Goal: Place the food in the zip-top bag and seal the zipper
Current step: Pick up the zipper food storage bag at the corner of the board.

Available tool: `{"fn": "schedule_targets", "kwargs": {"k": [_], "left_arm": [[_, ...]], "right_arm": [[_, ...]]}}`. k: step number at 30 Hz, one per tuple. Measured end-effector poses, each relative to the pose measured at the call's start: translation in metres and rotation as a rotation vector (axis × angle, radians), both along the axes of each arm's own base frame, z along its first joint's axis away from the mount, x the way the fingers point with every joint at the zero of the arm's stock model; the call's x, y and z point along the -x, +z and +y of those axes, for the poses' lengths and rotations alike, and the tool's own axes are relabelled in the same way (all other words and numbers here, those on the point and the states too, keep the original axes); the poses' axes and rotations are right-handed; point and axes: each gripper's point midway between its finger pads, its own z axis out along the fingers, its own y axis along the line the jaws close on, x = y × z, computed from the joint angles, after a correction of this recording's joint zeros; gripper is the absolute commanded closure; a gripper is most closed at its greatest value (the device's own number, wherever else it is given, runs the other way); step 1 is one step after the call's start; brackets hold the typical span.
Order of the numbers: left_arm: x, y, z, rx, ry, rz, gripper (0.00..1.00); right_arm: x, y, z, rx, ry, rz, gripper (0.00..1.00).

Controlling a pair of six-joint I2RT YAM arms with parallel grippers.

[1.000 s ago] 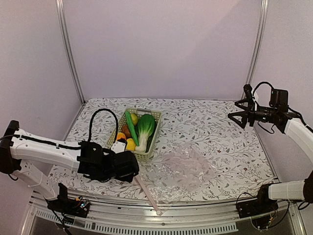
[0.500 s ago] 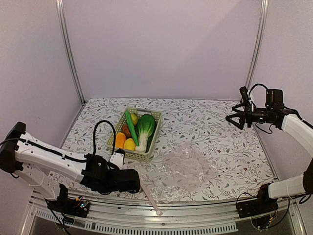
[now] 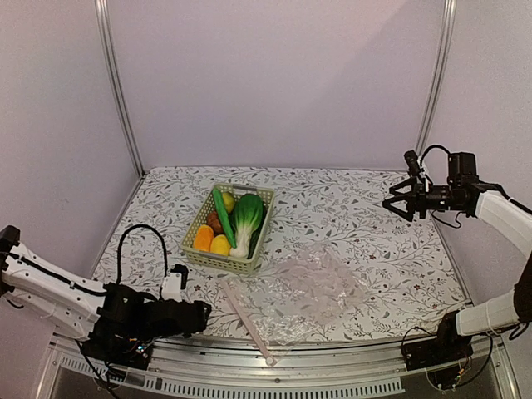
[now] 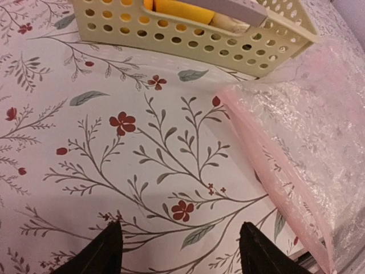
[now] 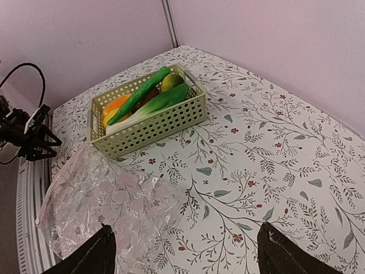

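We see a booth with plain lilac walls and a tabletop [image 3: 374, 224] covered in a floral print. At centre left of the overhead view, a pale green basket [image 3: 249, 264] holds all the food [image 3: 219, 244]: a bok choy [image 3: 246, 218], a cucumber [image 3: 223, 214], and orange, yellow and brown pieces. Just below and to the right of it, the clear zip-top bag [image 3: 312, 291] lies flat and empty. Its pinkish zipper [image 3: 247, 320] runs diagonally along the bag's left edge toward the bottom of the frame.

The left pincer [image 3: 199, 314] sits low at the lower left, near the zipper but not touching it. Its wrist view shows the fingers apart with only bare tabletop between them, so it is released and empty. The right pincer [image 3: 392, 199] hovers high at the right edge, well apart from everything, also released and empty.

We judge the step in hand to be getting hold of the bag's mouth. To do it well, we would slide the left pincer rightward onto the zipper strip and pinch one layer only, so the mouth can gape. We would lift gently, since the thin film may slip or drag. The right pincer would then need to come to the basket for the food.
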Motion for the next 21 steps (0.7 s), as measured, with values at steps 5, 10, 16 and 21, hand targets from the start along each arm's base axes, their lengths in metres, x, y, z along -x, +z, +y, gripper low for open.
{"fn": "schedule_targets", "kwargs": {"k": [5,10,16,21], "left_arm": [[-0.005,-0.005,0.019,0.273,0.017,-0.034,0.39],[-0.017,0.01,0.014,0.419,0.017,-0.077,0.44],[-0.031,-0.005,0.003,0.372,0.01,-0.024,0.54],[-0.038,-0.023,-0.026,0.32,-0.04,0.053,0.54]], "right_arm": [[0.006,0.001,0.004,-0.016,0.034,0.007,0.18],[0.009,0.001,0.007,-0.022,0.051,0.01,0.2],[0.007,0.002,0.008,-0.034,0.063,0.022,0.21],[0.008,0.0,0.009,-0.036,0.066,0.032,0.22]]}}
